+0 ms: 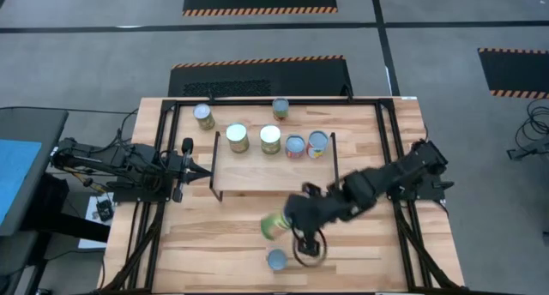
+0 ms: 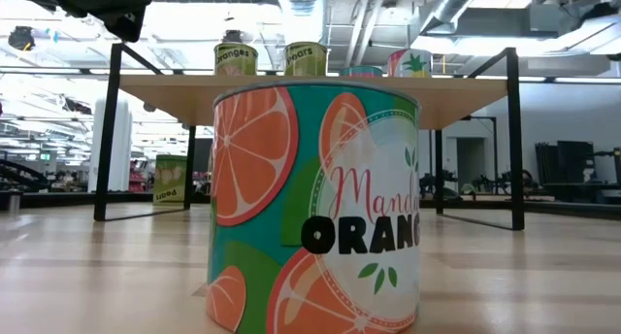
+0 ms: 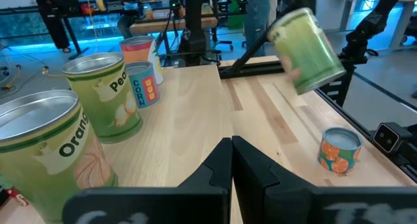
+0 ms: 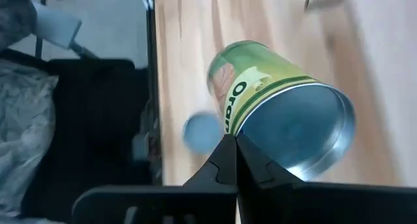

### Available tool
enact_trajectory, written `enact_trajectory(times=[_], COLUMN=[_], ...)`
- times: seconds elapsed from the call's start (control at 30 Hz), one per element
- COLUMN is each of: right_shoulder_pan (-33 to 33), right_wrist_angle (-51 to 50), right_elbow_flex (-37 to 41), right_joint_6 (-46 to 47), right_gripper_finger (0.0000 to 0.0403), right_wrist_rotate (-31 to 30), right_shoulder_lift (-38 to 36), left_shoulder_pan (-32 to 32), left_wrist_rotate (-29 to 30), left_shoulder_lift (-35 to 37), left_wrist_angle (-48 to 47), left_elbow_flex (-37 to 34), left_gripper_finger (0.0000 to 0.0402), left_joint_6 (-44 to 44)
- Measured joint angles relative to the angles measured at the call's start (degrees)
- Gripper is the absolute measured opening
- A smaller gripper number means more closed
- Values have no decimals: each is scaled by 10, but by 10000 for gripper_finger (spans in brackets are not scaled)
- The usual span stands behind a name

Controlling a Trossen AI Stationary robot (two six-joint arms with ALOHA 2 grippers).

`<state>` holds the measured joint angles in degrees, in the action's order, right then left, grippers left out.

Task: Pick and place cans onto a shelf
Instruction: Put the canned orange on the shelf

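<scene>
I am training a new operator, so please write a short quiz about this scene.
1. How many cans stand on the shelf?
2. True or false: the green can at the right end effector stands upright.
3. Which fruit is printed on the teal can closest to the low camera? A) mandarin oranges B) cherries C) bananas

Key: 1) four. 2) False, it is tilted. 3) A.

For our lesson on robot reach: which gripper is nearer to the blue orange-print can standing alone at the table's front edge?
Right. The right gripper hangs close behind the blue can, with a tilted green can by its shut fingers. The left gripper waits shut, far off at the shelf's left end.
</scene>
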<state>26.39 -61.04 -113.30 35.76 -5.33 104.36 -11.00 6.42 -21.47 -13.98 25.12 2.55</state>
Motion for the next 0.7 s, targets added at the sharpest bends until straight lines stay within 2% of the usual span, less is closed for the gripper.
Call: enact_trajectory(times=[0.33, 0.47, 0.7], right_shoulder_pan=[-87, -89, -70], right_wrist_angle=[60, 102, 81], right_elbow_flex=[-34, -36, -34], right_joint_6=[-179, -228, -241], right_gripper_finger=[7, 7, 7], right_wrist_rotate=[23, 37, 59], right_shoulder_lift=[1, 19, 104], left_shoulder_pan=[0, 0, 0], left_wrist_rotate=[0, 0, 0], left_shoulder_lift=[0, 0, -1], left_wrist_angle=[0, 0, -2], left_elbow_flex=[0, 0, 0], left_gripper_finger=[0, 0, 0], left_joint_6=[0, 0, 0])
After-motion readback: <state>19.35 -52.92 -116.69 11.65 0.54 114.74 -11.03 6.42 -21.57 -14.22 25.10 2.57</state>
